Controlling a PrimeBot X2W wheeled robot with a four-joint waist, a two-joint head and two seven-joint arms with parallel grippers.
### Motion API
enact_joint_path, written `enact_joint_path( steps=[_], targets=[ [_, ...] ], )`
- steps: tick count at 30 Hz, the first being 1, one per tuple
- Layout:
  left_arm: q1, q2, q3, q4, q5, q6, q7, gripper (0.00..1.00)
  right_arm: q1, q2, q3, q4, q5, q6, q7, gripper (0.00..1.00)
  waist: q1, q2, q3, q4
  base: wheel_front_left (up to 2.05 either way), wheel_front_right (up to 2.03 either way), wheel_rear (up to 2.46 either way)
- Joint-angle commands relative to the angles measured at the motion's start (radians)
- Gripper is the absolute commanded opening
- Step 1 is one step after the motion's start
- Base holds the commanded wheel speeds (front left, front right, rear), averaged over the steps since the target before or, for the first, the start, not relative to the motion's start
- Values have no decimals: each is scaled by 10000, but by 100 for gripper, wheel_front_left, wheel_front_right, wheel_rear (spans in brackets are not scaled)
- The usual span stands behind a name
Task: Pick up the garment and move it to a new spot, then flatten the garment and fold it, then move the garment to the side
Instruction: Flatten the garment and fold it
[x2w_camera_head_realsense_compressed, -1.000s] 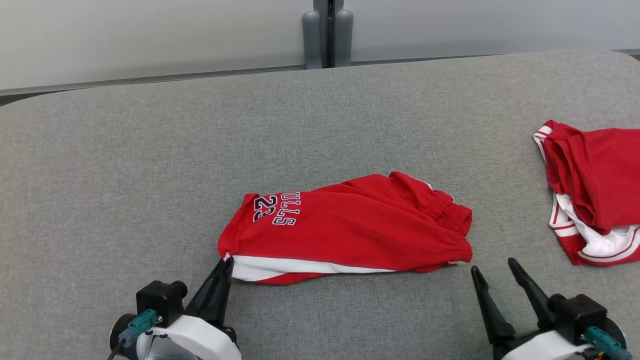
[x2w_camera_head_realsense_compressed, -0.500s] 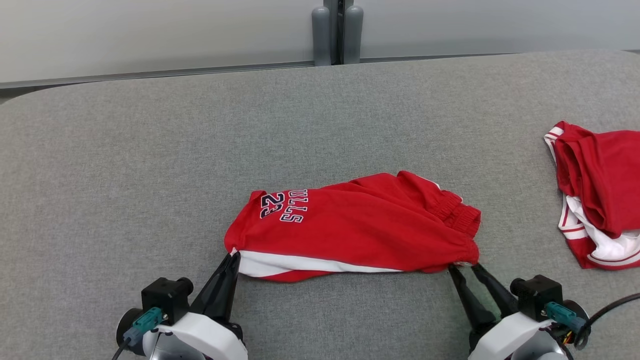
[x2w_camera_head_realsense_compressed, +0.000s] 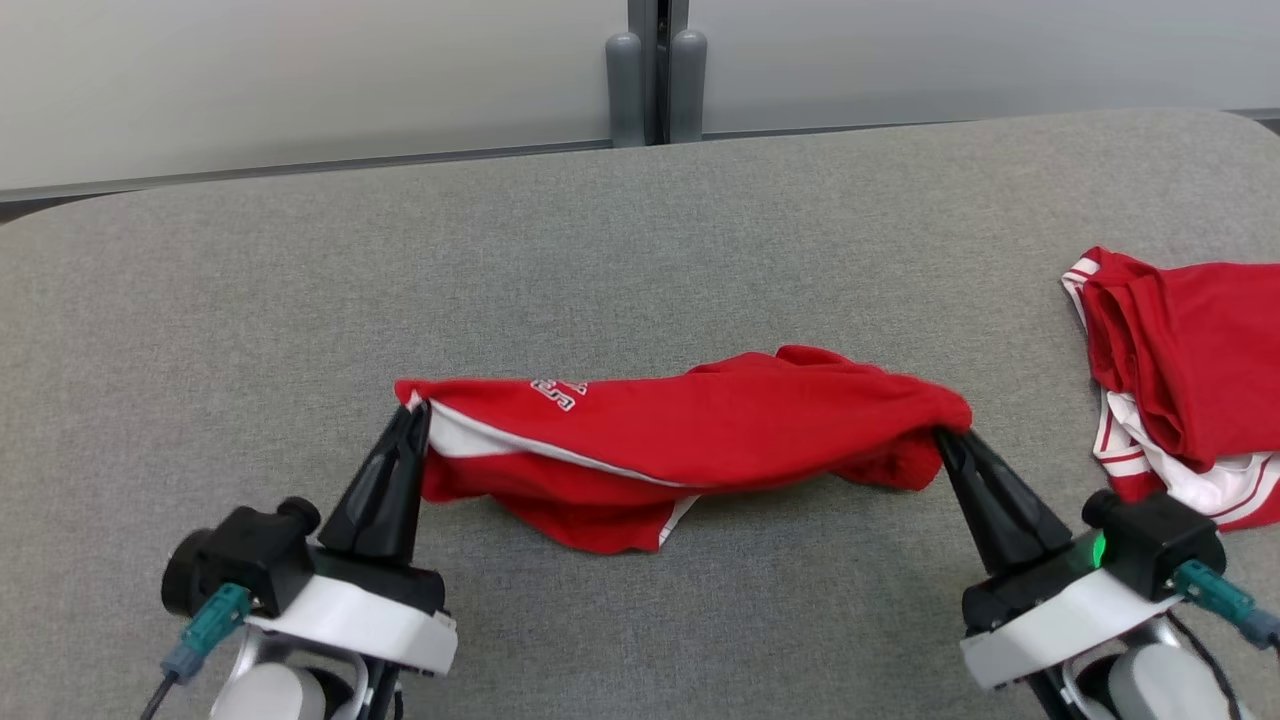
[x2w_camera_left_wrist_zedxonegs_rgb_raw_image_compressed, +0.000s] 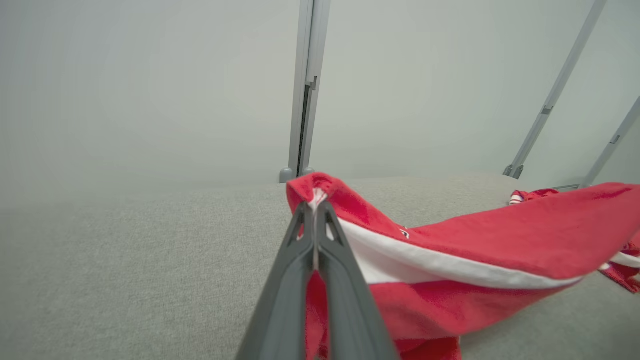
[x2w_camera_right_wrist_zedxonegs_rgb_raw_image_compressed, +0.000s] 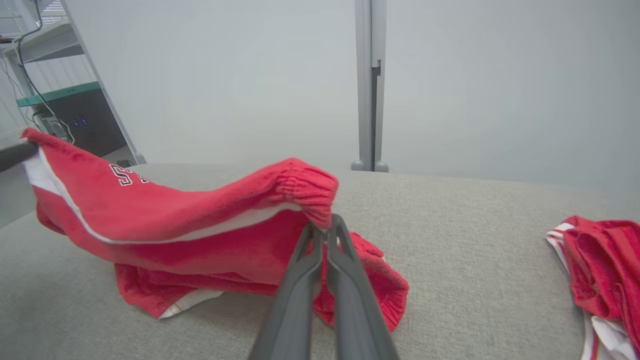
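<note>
You face a wide tabletop (x2w_camera_head_realsense_compressed: 640, 230) covered in grey woven fabric, its far corners rounded. Behind it stands a plain, pale wall (x2w_camera_head_realsense_compressed: 300, 80) of smooth panels, joined by a grey upright post (x2w_camera_head_realsense_compressed: 642, 12) with two rounded feet. The right wrist view gives you a metal shelf rack (x2w_camera_right_wrist_zedxonegs_rgb_raw_image_compressed: 55, 91) with cables at its left. The left wrist view gives you slanted grey struts (x2w_camera_left_wrist_zedxonegs_rgb_raw_image_compressed: 547, 107) against the wall. The light is soft and even.

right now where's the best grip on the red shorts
By the two ends, from the near side: left gripper on the white-striped hem corner, right gripper on the elastic waistband. The red shorts run long across the table, so end grips hold them spread.
</note>
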Motion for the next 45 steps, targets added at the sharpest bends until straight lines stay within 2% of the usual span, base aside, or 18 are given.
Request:
enact_joint_path(
  steps=[1,10,15,16,20,26,28,29,35,39,45],
  targets=[
    [-419,196,120,-547,183,85,-95,0,-270,-182,-185,-787,-42,0,167,0,0,0,-73,-65,0,0,0],
    [-2295,625,357,-2756,729,100,79,0,-1332,-682,-1047,-3322,257,-2,1248,0,0,0,-429,11,0,0,0],
    [-4252,836,511,-3440,825,-94,487,0,-2451,-1001,-1688,-4468,797,0,2029,0,0,0,-680,94,0,0,0],
    [-5103,887,529,-3531,794,-201,675,0,-2938,-1078,-1804,-4775,1097,0,2312,0,0,0,-798,107,0,0,0],
    [-6383,925,519,-3286,697,-345,1010,0,-3683,-1148,-1889,-5006,1469,0,2740,0,0,0,-964,94,0,0,0],
    [-7095,789,395,-2611,381,-452,1116,0,-4069,-947,-1865,-4786,1652,0,2978,0,0,0,-1003,124,0,0,0],
    [-7388,744,315,-2013,221,-549,1067,0,-4293,-842,-1953,-4464,1698,0,2972,0,0,0,-900,157,0,0,0],
    [-7490,730,276,-1751,165,-587,1047,0,-4395,-998,-2011,-4258,1371,-2,2998,0,0,0,-841,167,0,0,0],
    [-8737,320,-98,480,179,-754,121,0,-5609,-560,-1730,-2612,1550,0,2610,0,0,0,-214,245,0,0,0],
    [-10249,-85,-158,2742,122,-829,-545,0,-7239,-191,-1224,-777,1730,0,2182,0,0,0,269,203,0,0,0],
    [-12114,-519,191,6146,-86,-896,-870,0,-9763,896,-167,2764,2014,0,786,0,0,0,637,-100,0,0,0]
  ],
)
